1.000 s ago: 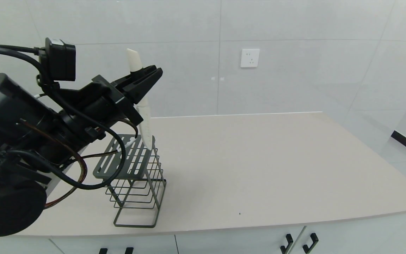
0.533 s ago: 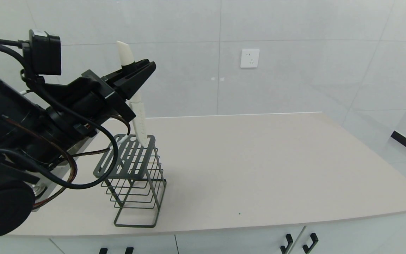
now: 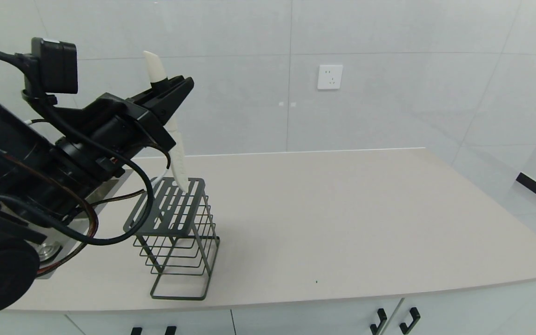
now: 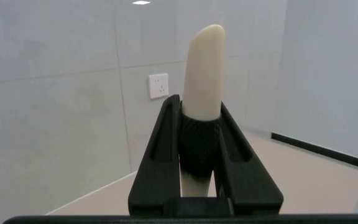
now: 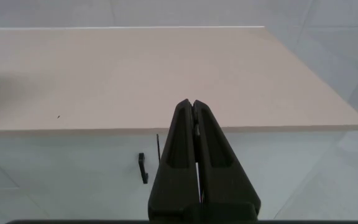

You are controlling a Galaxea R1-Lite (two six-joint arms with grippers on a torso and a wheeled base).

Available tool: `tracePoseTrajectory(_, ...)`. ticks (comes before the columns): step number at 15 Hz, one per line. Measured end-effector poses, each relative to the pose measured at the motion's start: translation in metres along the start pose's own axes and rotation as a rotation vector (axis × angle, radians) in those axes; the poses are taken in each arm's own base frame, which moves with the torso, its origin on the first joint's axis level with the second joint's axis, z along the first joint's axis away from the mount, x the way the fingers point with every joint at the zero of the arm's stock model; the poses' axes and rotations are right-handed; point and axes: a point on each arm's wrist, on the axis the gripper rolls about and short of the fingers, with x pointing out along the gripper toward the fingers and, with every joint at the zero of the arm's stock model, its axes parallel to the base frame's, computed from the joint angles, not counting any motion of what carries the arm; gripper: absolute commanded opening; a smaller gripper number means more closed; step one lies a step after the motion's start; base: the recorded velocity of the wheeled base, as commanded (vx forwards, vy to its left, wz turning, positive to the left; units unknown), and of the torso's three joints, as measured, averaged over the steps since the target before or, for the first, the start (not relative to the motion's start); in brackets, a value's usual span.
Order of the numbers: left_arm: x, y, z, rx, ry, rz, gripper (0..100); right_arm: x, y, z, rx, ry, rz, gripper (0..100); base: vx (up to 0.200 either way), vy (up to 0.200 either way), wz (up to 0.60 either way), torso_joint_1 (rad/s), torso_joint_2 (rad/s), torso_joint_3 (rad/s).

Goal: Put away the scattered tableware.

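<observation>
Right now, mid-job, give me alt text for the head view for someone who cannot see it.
The left gripper, fingers shut on a white knife, holds it blade down and slightly tilted, its tip at the slotted top of a dark wire rack. The rack stands near the left end of a beige countertop before a pale tiled wall.

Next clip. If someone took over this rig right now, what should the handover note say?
Left end effector: shut on the white knife, handle up, blade tip at the slotted top of the wire rack on the counter.
Right end effector: shut, empty, beyond the counter's front edge.
Done: knife gripped and at the rack.
Left: seat blade in a slot, release; unclear whether the tip is in one yet.
</observation>
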Motion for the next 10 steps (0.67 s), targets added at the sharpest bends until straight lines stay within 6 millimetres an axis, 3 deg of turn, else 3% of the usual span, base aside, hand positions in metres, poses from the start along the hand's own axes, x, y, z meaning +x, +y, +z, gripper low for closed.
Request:
tracePoseTrajectory(6, 0.001, 0.004, -0.005, 0.008, 0.017, 0.121, 0, 0.0, 0.0, 0.0, 0.005, -0.002, -0.014, 0, 0.0, 0.0, 0.0, 0.0, 0.0, 0.0)
tracePoseTrajectory(10, 0.019, 0.007, -0.016, 0.06, 0.039, 0.197, 0, 0.0, 0.0, 0.0, 0.004, -0.003, -0.002, 0, 0.0, 0.0, 0.0, 0.0, 0.0, 0.0)
